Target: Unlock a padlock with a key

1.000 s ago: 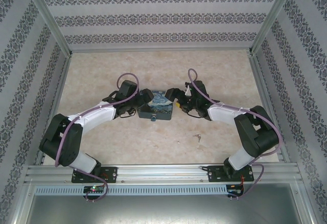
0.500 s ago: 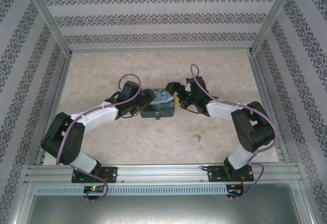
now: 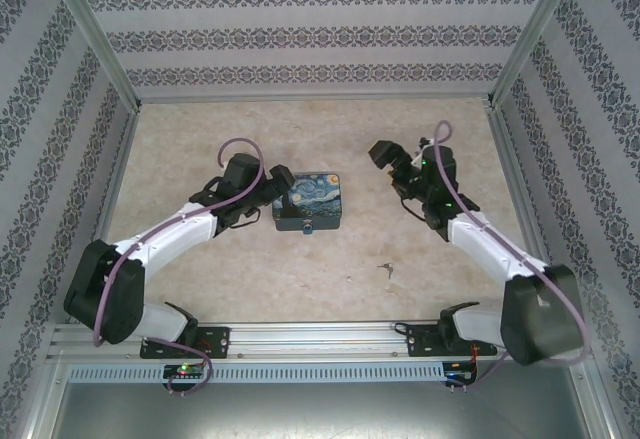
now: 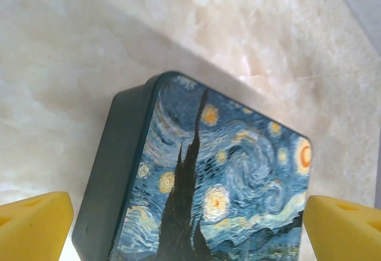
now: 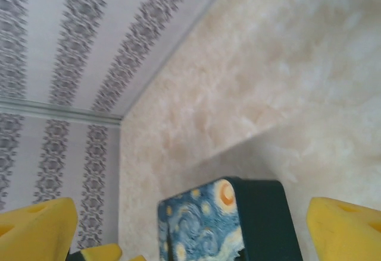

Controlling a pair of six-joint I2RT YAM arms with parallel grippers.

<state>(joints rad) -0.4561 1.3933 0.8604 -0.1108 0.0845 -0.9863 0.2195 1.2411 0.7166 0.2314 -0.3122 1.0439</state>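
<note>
A box (image 3: 309,199) lies flat on the bench (image 3: 300,134), painted face up, about mid-bench. At the middle of its near side we see what looks like its lock (image 3: 307,229), a small bluish piece sticking out; we cannot make out a key in it.

The left gripper (image 3: 273,191) sits just beside the box's left edge with its jaws spread wide. In the left wrist view its yellow fingertips (image 4: 36,225) flank the box (image 4: 226,184) without closing on it.

The right gripper (image 3: 383,154) hangs well apart to the box's right, jaws also wide open and gripping nothing. Its wrist view shows the box (image 5: 250,213) low between its fingertips (image 5: 342,228).

A tiny dark object (image 3: 386,269) lies on the bench nearer the arm bases, too small to identify.
</note>
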